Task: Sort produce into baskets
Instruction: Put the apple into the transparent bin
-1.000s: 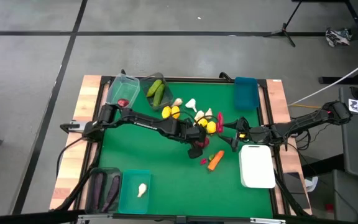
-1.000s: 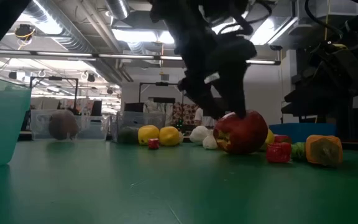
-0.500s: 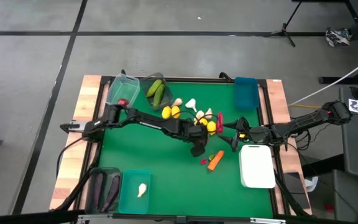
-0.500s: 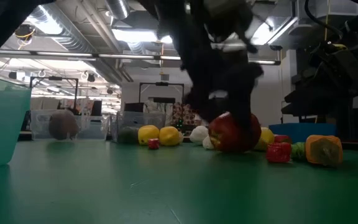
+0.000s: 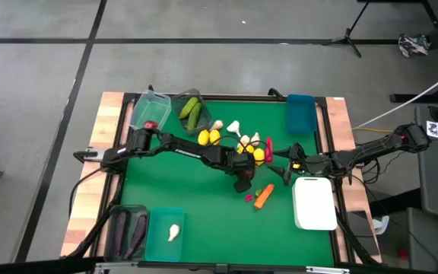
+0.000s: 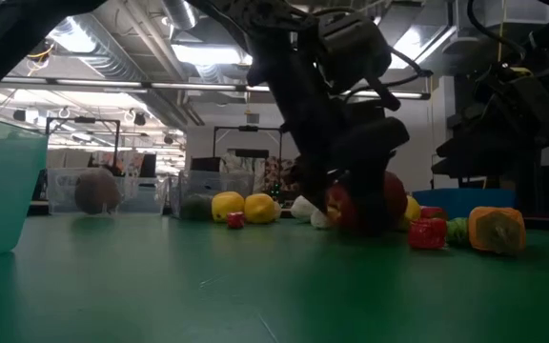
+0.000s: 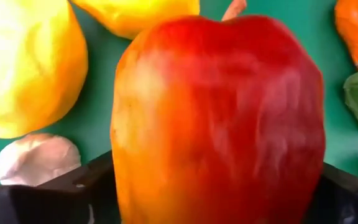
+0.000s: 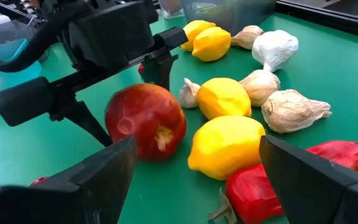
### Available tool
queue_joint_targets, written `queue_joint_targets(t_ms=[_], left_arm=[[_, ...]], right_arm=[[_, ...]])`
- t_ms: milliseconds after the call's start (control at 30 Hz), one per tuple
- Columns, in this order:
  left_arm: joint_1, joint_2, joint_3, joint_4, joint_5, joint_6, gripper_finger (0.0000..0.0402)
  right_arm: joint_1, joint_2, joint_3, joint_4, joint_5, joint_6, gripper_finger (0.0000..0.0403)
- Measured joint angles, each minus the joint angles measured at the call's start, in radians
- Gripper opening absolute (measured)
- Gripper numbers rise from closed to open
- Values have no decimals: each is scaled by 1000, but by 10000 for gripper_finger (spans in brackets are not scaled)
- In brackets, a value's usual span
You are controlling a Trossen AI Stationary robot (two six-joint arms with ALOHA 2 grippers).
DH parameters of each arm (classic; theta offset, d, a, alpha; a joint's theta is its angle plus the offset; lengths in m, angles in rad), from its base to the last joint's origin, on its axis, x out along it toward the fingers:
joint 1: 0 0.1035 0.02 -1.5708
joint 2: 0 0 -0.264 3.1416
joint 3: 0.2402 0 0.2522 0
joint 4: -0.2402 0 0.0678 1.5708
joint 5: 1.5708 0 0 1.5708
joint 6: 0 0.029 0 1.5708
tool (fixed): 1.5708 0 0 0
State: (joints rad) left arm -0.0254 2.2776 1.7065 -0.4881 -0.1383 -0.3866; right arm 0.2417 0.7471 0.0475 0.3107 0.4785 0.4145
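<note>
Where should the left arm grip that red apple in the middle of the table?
Across its round middle, from above. The apple lies on its side on the mat, and a lemon crowds one side. The left gripper is already there, one finger on each of its sides.

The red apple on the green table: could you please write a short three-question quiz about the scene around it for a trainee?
1. True or false: the right end effector holds the red apple.
2. What lies in the teal tub? A) garlic bulb B) lemon C) carrot
3. Short answer: which end effector is at the apple?

Key: 1 false; 2 A; 3 the left end effector.
</note>
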Motion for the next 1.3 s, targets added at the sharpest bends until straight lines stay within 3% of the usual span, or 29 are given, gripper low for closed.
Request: queue_joint_targets(t_ms=[167, 433, 567, 800, 967, 1300], left_arm=[[0, -9, 0, -8, -1, -14, 296], [-2, -84, 0, -44, -72, -8, 300], [-1, -157, 0, -166, -152, -26, 302], [35, -317, 0, -544, -389, -186, 303], [126, -420, 0, -767, -470, -270, 304], [436, -541, 0, -877, -503, -222, 305]], right_arm=[[0, 0, 0, 0, 1, 5, 337], [0, 1, 0, -5, 2, 8, 337], [0, 2, 0, -8, 3, 8, 337], [0, 2, 0, -8, 3, 8, 337], [0, 2, 0, -13, 4, 8, 337], [0, 2, 0, -30, 8, 29, 337]])
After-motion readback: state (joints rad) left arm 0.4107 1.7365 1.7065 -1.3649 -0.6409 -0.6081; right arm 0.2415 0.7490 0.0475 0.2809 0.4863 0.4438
